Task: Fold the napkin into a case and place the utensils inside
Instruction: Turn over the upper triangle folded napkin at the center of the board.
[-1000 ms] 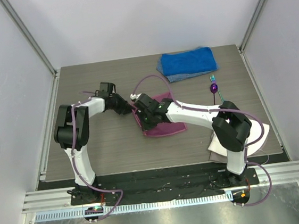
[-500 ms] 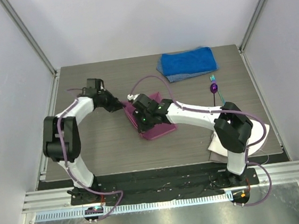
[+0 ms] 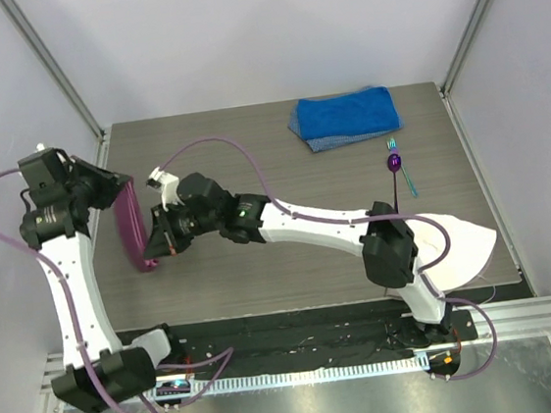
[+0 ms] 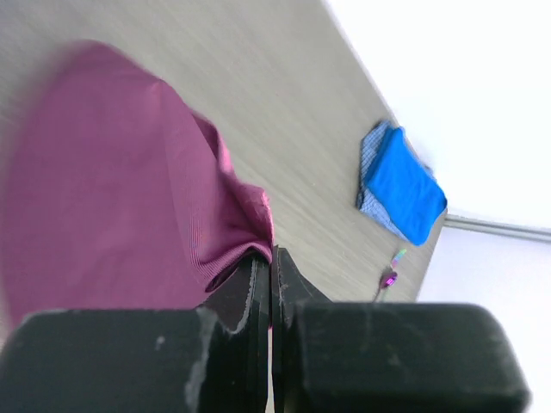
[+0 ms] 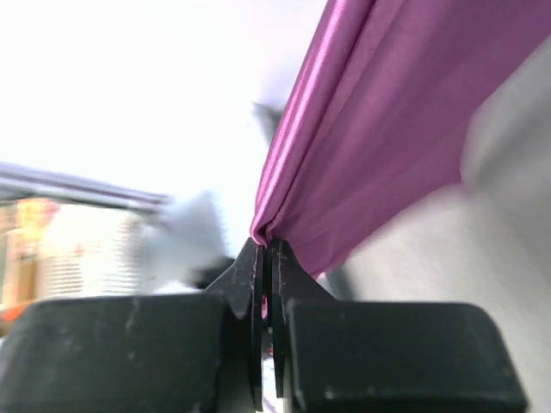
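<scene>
The napkin (image 3: 135,226) is at the left side of the worktop (image 3: 291,264), held at both ends. From the top view it hangs as a narrow, near-upright magenta band between the two arms. The top view doesn't show whether its lower end touches the worktop. The left gripper (image 4: 271,261) has its jaws together, clamped on a bunched edge of the cloth at the upper end, with the left arm raised over the worktop's left edge. The right gripper (image 5: 267,248) also has its jaws together, pinching a fold at the lower end, with the right arm stretched across to the left. In the left wrist view the cloth spreads out as a loose wrinkled sheet below the pinch. The spoon (image 3: 393,163) and the fork (image 3: 408,181) lie side by side at the far right, well apart from the napkin and just near of the blue towel (image 3: 345,115). The towel sits folded at the far edge, right of centre. A white cloth (image 3: 462,246) lies at the near right corner, partly under the right arm.
</scene>
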Robot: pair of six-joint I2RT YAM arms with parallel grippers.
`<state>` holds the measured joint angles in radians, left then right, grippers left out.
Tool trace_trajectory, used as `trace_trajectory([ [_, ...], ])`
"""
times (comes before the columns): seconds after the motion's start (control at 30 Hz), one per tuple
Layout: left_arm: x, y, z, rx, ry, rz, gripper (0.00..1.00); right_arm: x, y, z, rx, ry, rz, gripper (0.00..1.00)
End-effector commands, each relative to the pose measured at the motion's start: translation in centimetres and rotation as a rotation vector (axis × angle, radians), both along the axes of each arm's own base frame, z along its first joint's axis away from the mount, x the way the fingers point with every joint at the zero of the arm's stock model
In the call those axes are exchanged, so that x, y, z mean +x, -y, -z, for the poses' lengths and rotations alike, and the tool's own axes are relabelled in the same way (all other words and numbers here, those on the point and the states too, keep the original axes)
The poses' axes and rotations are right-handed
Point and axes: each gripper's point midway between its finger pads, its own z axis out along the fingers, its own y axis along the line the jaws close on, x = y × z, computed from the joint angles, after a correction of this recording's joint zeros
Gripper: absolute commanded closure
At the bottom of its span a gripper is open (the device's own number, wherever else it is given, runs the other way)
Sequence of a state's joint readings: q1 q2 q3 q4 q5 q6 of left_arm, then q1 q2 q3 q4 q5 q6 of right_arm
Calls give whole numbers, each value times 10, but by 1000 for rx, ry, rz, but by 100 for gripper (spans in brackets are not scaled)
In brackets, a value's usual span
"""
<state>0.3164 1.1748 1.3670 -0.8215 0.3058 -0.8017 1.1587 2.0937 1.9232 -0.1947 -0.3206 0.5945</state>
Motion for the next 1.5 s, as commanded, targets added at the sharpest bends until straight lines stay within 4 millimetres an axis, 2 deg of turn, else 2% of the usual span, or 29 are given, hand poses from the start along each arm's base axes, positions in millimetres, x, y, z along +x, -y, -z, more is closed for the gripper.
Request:
trace_trajectory([
  [0.0,-8,-14,-23,128,92,-46,100,-67,-15,-31,218,-242,-250,99],
  [0.03,-6,-13,-17,108,94,-54,100,-66,-14,-25,215,-263,-247,99],
  [0.07,-2,-7,-12,84,104,-33,100,-66,-10,-6,190,-277,-237,99],
  [0.1,3,0,11,66,67,-10,100,-59,-6,5,174,-281,-218,99],
  [0.13,12,5,16,67,79,2,100,-54,-2,16,159,-297,-204,99],
  [0.17,21,9,35,63,37,12,100,-53,6,37,143,-313,-198,99],
  [0.2,25,22,57,57,-6,47,100,-43,14,49,130,-324,-176,99],
  [0.23,36,30,62,46,15,65,100,-38,20,60,115,-329,-156,99],
  [0.27,41,36,72,41,8,80,100,-37,34,82,84,-341,-140,99],
  [0.3,50,41,89,53,-17,78,100,-26,43,93,69,-344,-101,99],
  [0.4,64,66,125,31,-61,119,100,-20,77,130,4,-375,-37,99],
  [0.43,66,81,130,34,-69,152,100,-10,89,136,-6,-381,-3,99],
  [0.47,68,92,133,53,-74,178,100,-13,106,153,-38,-402,24,99],
  [0.53,71,102,145,94,-107,185,100,-5,124,154,-37,-401,65,99],
  [0.57,70,114,148,95,-108,209,100,-8,137,168,-66,-417,85,99],
  [0.6,72,120,151,87,-115,213,100,-5,144,167,-68,-411,98,99],
  [0.67,74,134,162,81,-142,244,100,-3,160,181,-104,-421,130,99],
  [0.77,78,145,175,87,-173,266,100,1,177,189,-133,-415,165,99],
  [0.97,85,185,185,79,-191,359,94,9,202,203,-172,-420,241,98],
  [1.0,89,196,178,79,-174,385,90,15,208,206,-182,-422,265,97],
  [1.07,89,204,181,97,-189,416,84,19,221,212,-213,-432,291,94],
  [1.1,91,208,177,113,-186,433,72,25,227,214,-221,-432,313,92],
  [1.13,87,216,171,157,-200,475,67,25,235,219,-247,-437,326,90],
  [1.2,86,217,164,217,-216,503,52,31,244,217,-262,-383,337,80],
  [1.23,85,219,152,242,-206,520,50,32,252,220,-295,-380,354,77],
  [1.27,77,214,153,271,-230,540,49,35,254,215,-299,-341,348,73],
  [1.33,70,209,135,294,-200,556,45,38,265,218,-354,-325,372,64],
  [1.43,56,202,116,323,-167,578,38,44,271,212,-396,-282,380,55],
  [1.47,50,200,117,326,-180,589,38,44,271,212,-401,-278,378,54],
])
